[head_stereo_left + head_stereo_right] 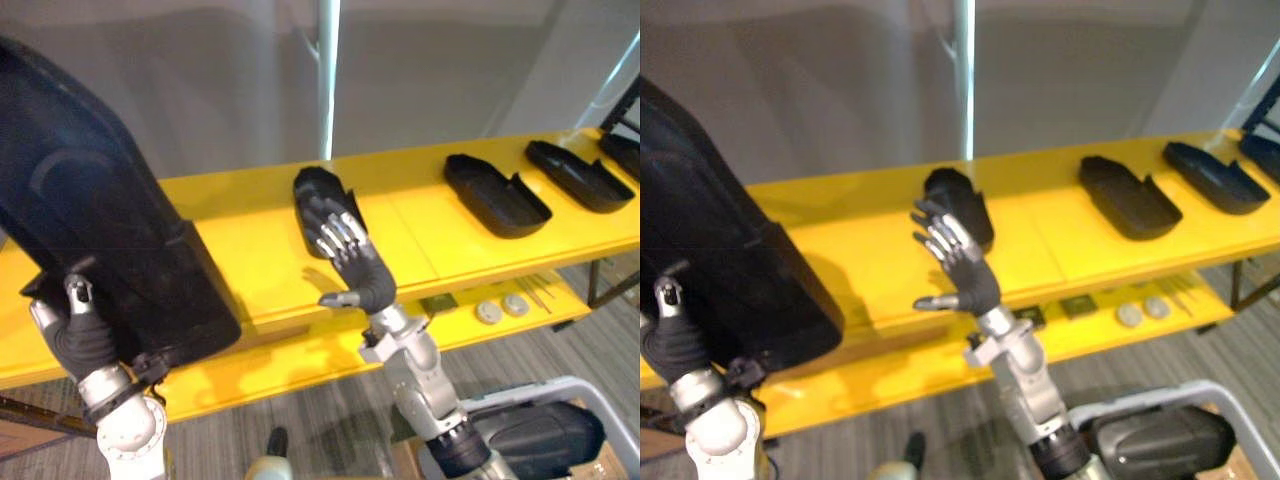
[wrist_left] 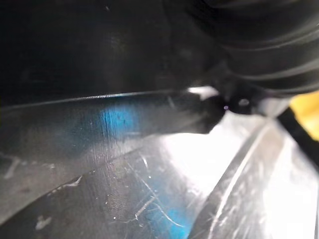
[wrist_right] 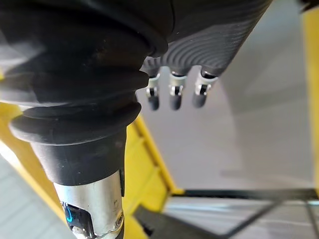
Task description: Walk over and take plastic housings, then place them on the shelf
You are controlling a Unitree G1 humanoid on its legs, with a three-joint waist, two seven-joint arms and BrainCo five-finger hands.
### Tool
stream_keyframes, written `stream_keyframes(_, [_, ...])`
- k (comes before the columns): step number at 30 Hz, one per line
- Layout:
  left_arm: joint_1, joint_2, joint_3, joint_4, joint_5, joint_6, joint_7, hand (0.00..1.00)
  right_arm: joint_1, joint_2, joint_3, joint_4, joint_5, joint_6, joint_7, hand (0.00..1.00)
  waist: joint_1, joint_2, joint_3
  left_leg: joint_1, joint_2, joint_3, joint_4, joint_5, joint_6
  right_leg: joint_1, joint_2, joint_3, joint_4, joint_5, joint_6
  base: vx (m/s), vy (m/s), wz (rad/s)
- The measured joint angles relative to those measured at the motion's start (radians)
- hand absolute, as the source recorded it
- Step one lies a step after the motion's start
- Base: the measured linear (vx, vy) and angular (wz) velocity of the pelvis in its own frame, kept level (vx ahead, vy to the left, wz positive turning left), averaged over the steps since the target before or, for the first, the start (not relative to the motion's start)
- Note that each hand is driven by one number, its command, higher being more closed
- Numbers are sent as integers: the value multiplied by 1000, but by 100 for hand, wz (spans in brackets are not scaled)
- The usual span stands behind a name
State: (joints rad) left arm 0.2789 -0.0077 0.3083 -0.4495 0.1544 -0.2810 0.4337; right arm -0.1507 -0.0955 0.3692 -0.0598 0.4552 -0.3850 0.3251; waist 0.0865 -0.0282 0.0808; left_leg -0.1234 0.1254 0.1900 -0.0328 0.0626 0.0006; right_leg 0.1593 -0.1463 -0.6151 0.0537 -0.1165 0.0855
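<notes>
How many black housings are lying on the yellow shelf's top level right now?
4: middle housing behind the right hand; second housing and third housing further right; fourth housing cut off at the far-right edge. More may lie beyond.

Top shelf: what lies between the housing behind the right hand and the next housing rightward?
Nothing. In the left eye view, the yellow shelf is bare between that housing and the next housing.
</notes>
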Motion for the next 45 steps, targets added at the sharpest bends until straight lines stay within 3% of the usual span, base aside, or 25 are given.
stream_keyframes(1, [-2,-2,-14,5,1,-10,-3,100,3,-3,-34,-4,1,0,-1,0,0,9,-3,-17,12,40,63,-2,4,-8,-11,-8,14,-2,-1,21,68,42])
stream_keyframes(2, [-3,-6,-22,5,1,-10,-6,100,15,-12,-57,-17,2,-3,-8,0,-5,53,-12,-3,21,40,72,34,-43,-4,-2,-12,31,-3,7,71,60,30])
stream_keyframes(3, [-7,-3,-25,7,2,-10,-8,100,26,-13,-61,-17,3,-5,-11,0,-16,61,-13,3,15,35,60,55,-72,3,-8,-17,44,4,20,84,102,20])
stream_keyframes(7, [-45,1,-54,3,13,-16,-37,100,84,-5,-75,-17,1,-47,-76,0,-24,53,-8,69,-49,53,-8,72,-51,20,-73,-1,62,18,41,43,128,-2])
stream_keyframes(10, [-56,27,-51,3,23,-11,-65,100,92,49,-74,-18,-4,-88,-134,0,-32,38,4,108,-73,97,-47,64,-34,9,-100,51,76,18,42,9,110,-33])
stream_keyframes(14, [-72,78,-61,3,59,13,-110,100,114,72,-78,-20,-52,-100,-178,0,-46,30,7,106,-85,122,-53,55,-20,-13,-111,94,75,14,34,-16,72,-17])
stream_keyframes(17, [-130,88,-89,26,57,54,-147,100,156,71,-124,-45,-99,-93,-191,0,-49,37,12,105,-85,124,-55,63,-22,-20,-106,112,64,13,34,-14,17,-4])
stream_keyframes(20, [-167,102,-89,105,60,116,-175,100,189,66,-213,-52,-117,-69,-196,0,-72,46,18,105,-78,125,-56,73,-24,-20,-88,130,56,15,33,4,-16,-5])
stream_keyframes(24, [-215,170,-84,300,60,236,-175,100,220,47,-330,-53,-129,-48,-231,0,-98,53,23,106,-49,151,-56,84,-39,-37,-61,171,57,35,41,23,-45,-22])
stream_keyframes(28, [-294,207,-65,522,30,356,-121,100,282,41,-432,-108,-218,-52,-367,0,-135,67,52,124,-27,197,-56,85,-42,-56,-44,233,60,37,36,-6,-21,-36])
stream_keyframes(31, [-355,242,-5,637,-35,424,-77,100,361,40,-490,-136,-252,-47,-400,0,-163,90,67,122,-15,241,-56,82,-47,-94,-38,285,69,33,29,-35,12,-42])
stream_keyframes(37, [-499,397,6,787,-115,489,-43,100,487,31,-567,-71,-311,-30,-408,0,-212,106,79,117,-7,266,-56,83,-48,-123,-33,318,81,34,27,11,12,-16])
stream_keyframes(41, [-602,448,1,901,-118,531,-43,100,513,22,-554,-30,-312,-31,-387,0,-216,107,79,120,-4,269,-56,84,-50,-130,-31,327,95,29,19,20,-1,-3])
stream_keyframes(45, [-685,529,-5,1070,-117,607,-52,100,510,-12,-520,-30,-311,-34,-386,0,-222,108,79,114,6,285,-57,87,-56,-161,-23,349,124,21,6,7,-5,-11])
